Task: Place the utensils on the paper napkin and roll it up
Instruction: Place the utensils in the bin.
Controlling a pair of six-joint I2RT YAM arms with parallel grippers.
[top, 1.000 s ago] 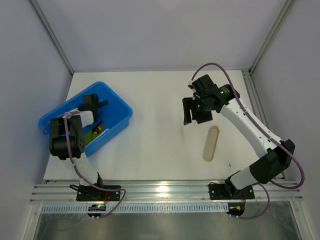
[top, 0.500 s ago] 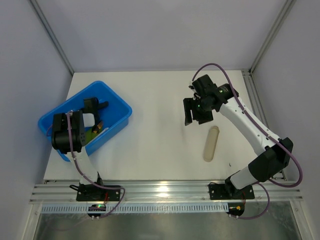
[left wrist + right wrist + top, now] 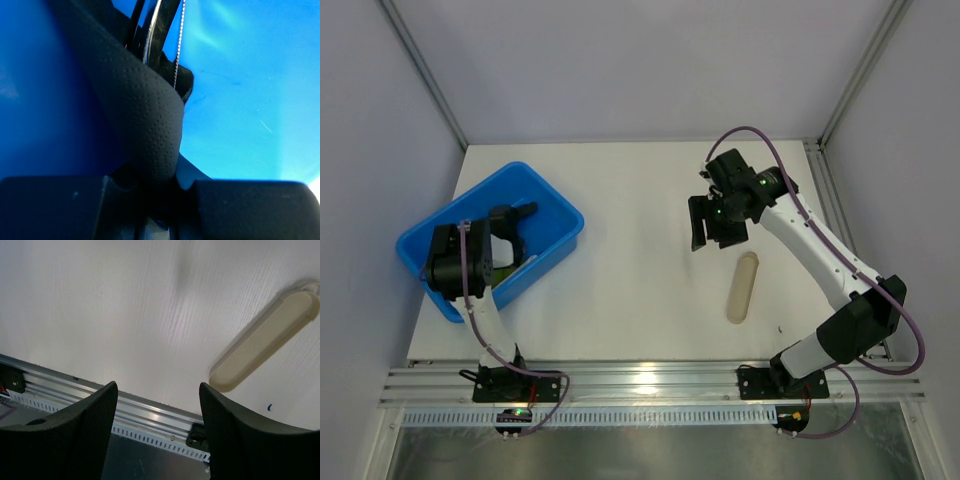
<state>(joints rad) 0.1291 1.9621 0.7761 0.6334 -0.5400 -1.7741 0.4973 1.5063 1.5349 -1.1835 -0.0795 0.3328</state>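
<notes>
From above, the left jaws sit down inside the blue tub (image 3: 555,205), where the cutlery lies, while the right jaws hang over the table (image 3: 630,290) just beyond the beige tray (image 3: 743,287), probably waiting their turn. The left wrist view shows those jaws drawn together, pinching a dark dotted thing with the shiny utensils (image 3: 154,35) beyond it, seemingly for lifting out. The right wrist view shows its jaws apart and empty; the paper napkin shows nowhere

Glossy plastic tub (image 3: 240,75), shiny metal utensils (image 3: 156,30), matt dimpled thing in the left jaws
</notes>
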